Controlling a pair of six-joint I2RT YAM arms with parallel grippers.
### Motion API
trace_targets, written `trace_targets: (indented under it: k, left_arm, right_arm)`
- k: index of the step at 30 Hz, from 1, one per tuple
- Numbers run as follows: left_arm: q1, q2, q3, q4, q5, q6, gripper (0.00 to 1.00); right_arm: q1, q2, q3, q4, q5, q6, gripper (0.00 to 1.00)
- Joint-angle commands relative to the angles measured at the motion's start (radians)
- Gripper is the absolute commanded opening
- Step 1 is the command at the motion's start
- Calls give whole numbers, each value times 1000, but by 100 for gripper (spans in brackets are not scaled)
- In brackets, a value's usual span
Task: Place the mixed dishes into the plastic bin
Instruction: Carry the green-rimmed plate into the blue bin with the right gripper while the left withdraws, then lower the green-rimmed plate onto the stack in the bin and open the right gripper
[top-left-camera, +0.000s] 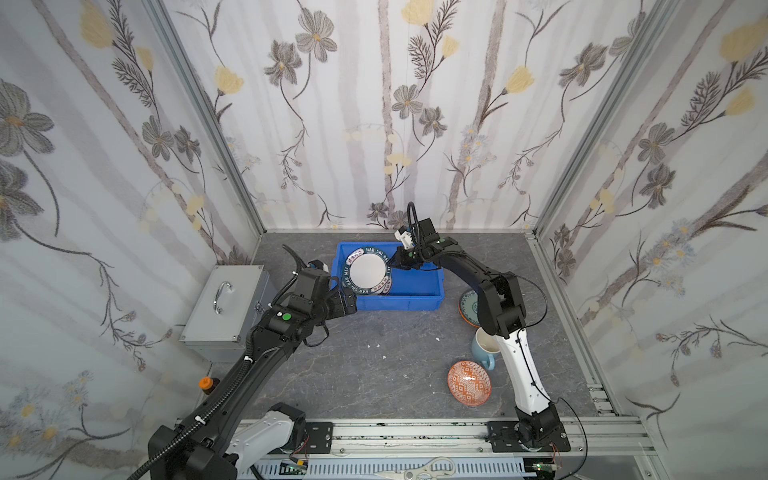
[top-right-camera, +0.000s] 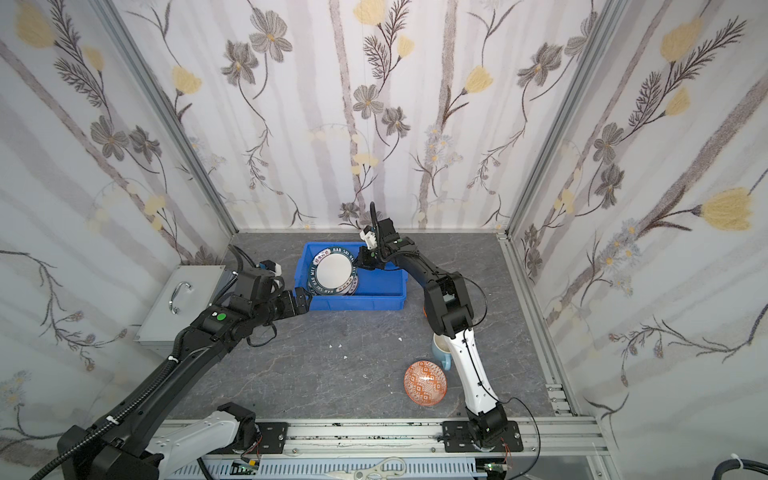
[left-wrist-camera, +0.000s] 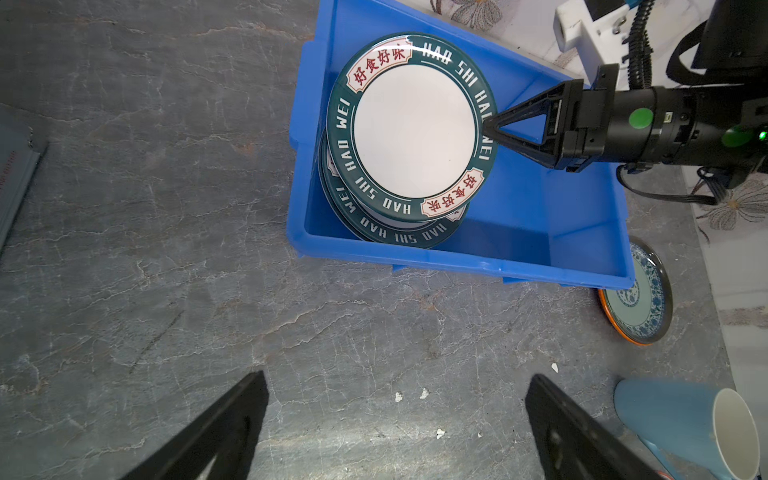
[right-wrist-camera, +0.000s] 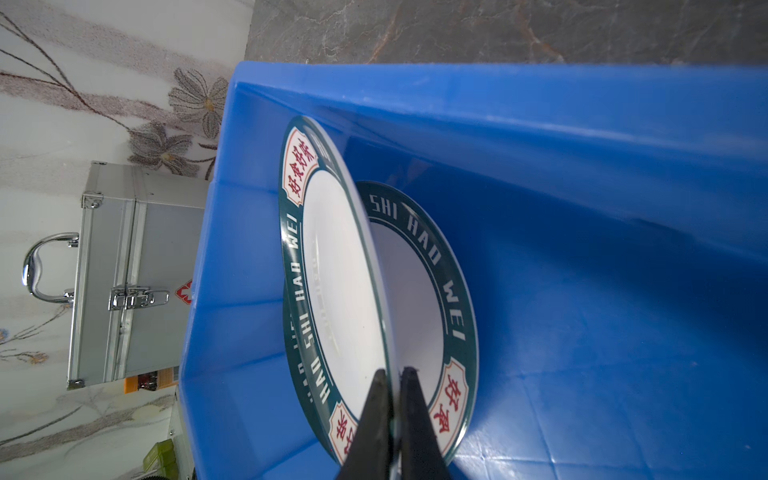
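In the blue rectangular plastic bin (top-left-camera: 399, 303), one green-rimmed round plate (top-left-camera: 369, 272) is over a second plate (left-wrist-camera: 399, 235); the grey metal case (top-left-camera: 224, 307) stands left of the bin.

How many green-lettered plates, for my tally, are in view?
2: the tilted plate in the right gripper, in the blue bin; the lower plate beneath it. More may hide underneath.

Grey tabletop (top-left-camera: 353, 374), blue bin (top-left-camera: 399, 302), bowl (top-left-camera: 468, 382), mug (top-left-camera: 482, 347), teal plate (top-left-camera: 467, 305), possibly chips (top-left-camera: 376, 345)
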Motion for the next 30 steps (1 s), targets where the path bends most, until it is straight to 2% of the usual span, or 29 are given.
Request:
trace_targets:
  k: [1, 7, 11, 14, 23, 25, 28, 30]
  left_arm:
    - [2, 10, -4, 41, 6, -2, 100]
    - [3, 13, -12, 52, 13, -5, 100]
    - [3, 13, -17, 50, 11, -6, 100]
    - [3, 13, -20, 53, 16, -7, 100]
    - [5, 7, -38, 60, 23, -17, 100]
    - [5, 5, -40, 61, 27, -20, 100]
    - [5, 1, -43, 56, 28, -21, 100]
    - [5, -9, -46, 49, 23, -21, 100]
  right_arm:
    - [-1, 11, 9, 8, -2, -22, 5]
    - [-1, 28, 9, -5, -1, -25, 14]
    - [-1, 31, 9, -22, 11, -35, 28]
    - [-2, 22, 9, -44, 47, -50, 33]
    - [-5, -16, 1, -115, 133, -104, 35]
    - [-5, -24, -10, -117, 140, -109, 33]
    - [-4, -20, -13, -100, 140, -104, 25]
    - [-3, -12, -12, -79, 141, -87, 23]
